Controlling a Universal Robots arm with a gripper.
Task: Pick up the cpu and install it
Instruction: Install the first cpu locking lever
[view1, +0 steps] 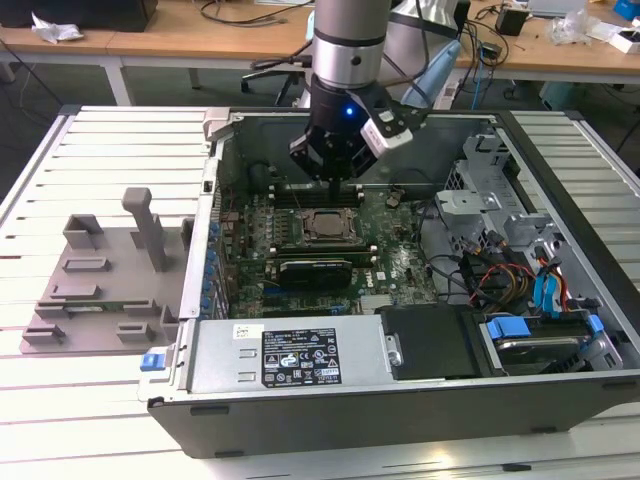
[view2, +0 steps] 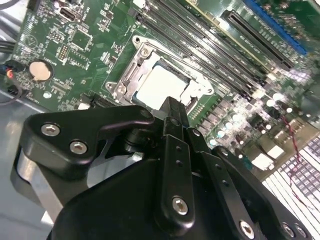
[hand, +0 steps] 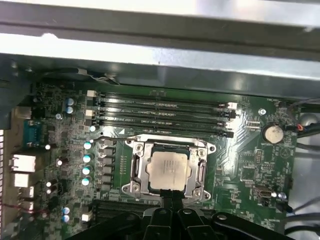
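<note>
Open computer case (view1: 400, 370) lies on its side on a pale slatted surface (view1: 110, 160), green motherboard (view1: 400, 250) facing up inside it. The cpu (hand: 169, 169) sits flat in the metal socket frame (hand: 135, 165) near the middle of the motherboard, its silvery top plate bare and level; it shows in both wrist views (view2: 159, 85) and is a dull square from the exterior view (view1: 322, 224). The arm comes down into the case from above, and the claw (view1: 345, 183) hangs just above the motherboard, over the socket frame. In the second wrist view the claw (view2: 172, 112) has its black fingers (view2: 175, 130) pressed together with no gap between them and nothing in them, the tip lying at the edge of the cpu as seen there; whether it touches the chip cannot be told. Four long memory slots run parallel just beyond the socket frame, and a round coin cell (hand: 273, 132) sits farther off on the motherboard. Outside the case, well apart from the socket frame toward the exterior view's left, a grey plastic fixture tray (view1: 100, 275) rests on the surface. A blue-handled drive bay (view1: 545, 335) and bundled cables (view1: 500, 275) occupy the case end away from that tray.
</note>
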